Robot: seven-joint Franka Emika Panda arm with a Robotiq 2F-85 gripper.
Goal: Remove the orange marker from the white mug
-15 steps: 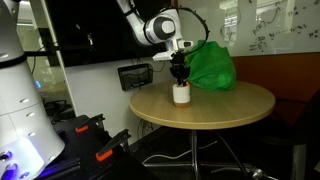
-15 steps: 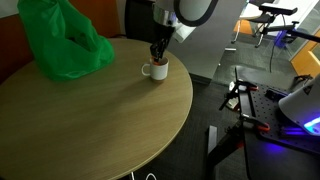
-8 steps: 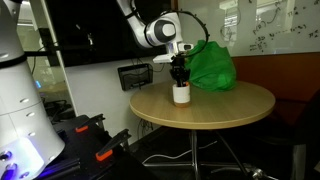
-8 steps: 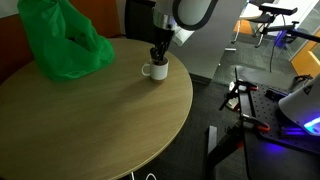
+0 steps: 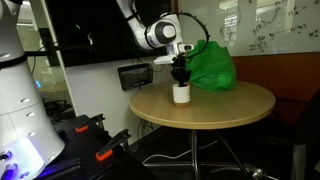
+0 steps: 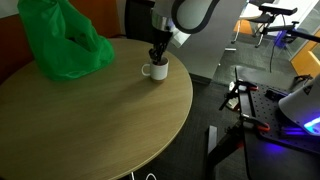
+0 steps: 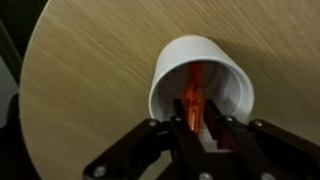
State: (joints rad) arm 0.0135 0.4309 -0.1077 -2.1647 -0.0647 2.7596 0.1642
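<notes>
A white mug [image 7: 168, 75] stands near the edge of a round wooden table [image 6: 90, 120]. It shows in both exterior views [image 5: 181, 95] [image 6: 155, 71]. An orange marker [image 7: 196, 78] stands inside it, leaning against the wall. My gripper [image 7: 196, 104] reaches down into the mug's mouth from directly above. Its two fingers are closing on either side of the marker's upper part. In both exterior views the gripper [image 5: 180, 76] [image 6: 157, 52] sits just above the mug, and the marker is hidden there.
A crumpled green bag [image 6: 60, 45] lies on the table behind the mug, also seen in an exterior view [image 5: 212, 65]. Beyond the table's edge are a white robot base [image 5: 25, 110] and dark equipment on the floor [image 6: 240, 100].
</notes>
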